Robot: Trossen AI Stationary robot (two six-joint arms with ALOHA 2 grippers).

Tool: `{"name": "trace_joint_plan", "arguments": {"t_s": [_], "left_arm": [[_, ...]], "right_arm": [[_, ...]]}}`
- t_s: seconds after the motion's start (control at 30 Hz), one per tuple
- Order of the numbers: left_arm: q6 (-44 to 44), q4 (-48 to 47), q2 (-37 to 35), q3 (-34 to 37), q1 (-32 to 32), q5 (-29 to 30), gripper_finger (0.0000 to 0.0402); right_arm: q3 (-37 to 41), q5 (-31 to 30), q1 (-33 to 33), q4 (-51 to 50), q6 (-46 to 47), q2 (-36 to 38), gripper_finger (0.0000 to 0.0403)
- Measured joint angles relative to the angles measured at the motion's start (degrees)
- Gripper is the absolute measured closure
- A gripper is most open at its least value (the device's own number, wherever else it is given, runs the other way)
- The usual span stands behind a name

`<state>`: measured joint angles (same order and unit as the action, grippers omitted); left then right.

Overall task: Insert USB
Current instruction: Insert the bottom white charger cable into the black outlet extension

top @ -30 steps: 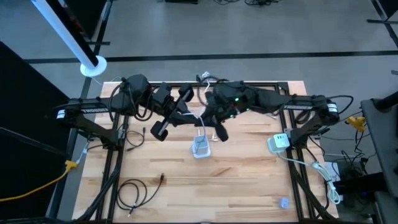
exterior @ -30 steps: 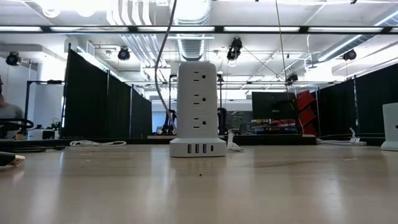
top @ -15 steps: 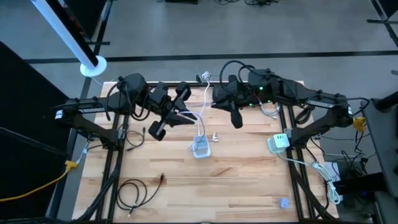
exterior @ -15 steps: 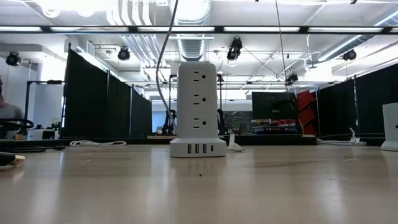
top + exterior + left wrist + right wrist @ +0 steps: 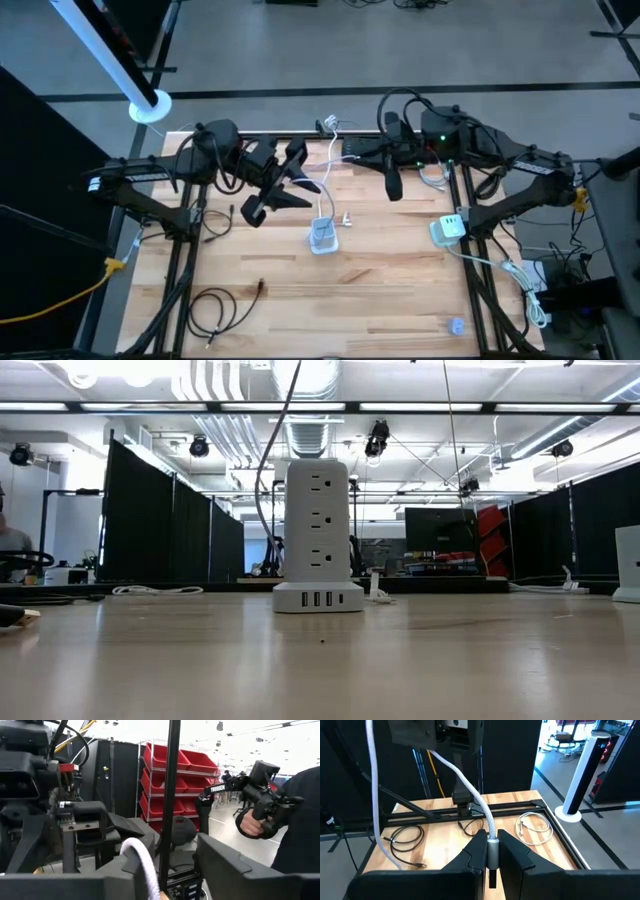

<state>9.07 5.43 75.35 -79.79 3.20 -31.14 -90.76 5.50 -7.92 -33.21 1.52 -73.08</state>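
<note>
"TROSSEN" [image 5: 223, 788] reads on a far arm. My right hand [image 5: 491, 851] clamps the USB plug [image 5: 492, 854] above the desk [image 5: 400, 270]; my left hand's [image 5: 300, 188] fingers stand apart.

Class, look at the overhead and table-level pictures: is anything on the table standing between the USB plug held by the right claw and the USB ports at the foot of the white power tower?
Nothing visible does. The right claw grips the USB plug up near the table's far edge, and the power tower stands alone mid-table. Its USB ports face bare wood. The white cable trails to the tower's far side.
</note>
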Motion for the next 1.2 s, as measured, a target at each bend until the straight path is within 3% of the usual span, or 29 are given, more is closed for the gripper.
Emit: {"name": "trace_joint_plan", "arguments": {"t_s": [0.2,0.4,0.6,0.9,1.2], "left_arm": [[-3.2,0.0,-0.8,0.0,0.0,6.4,0.0179],[-7.3,-3.9,-1.4,0.0,0.2,8.0,0.0124],[-12.9,-13.0,-1.2,0.0,0.3,21.6,0.0126],[-17.9,-17.2,-1.9,0.0,0.3,23.5,0.0127],[-32.5,-20.9,-5.2,0.0,0.3,37.6,0.0127]], "right_arm": [[0.0,0.6,0.0,-0.9,0.8,0.0,0.0386],[0.0,0.8,0.0,-2.2,0.9,-0.1,0.0386],[0.0,0.9,0.0,-2.5,0.9,-0.1,0.0386],[0.0,1.8,0.0,-4.3,0.2,-0.1,0.0386],[0.0,6.0,0.0,-9.1,3.9,0.3,0.0386]]}}
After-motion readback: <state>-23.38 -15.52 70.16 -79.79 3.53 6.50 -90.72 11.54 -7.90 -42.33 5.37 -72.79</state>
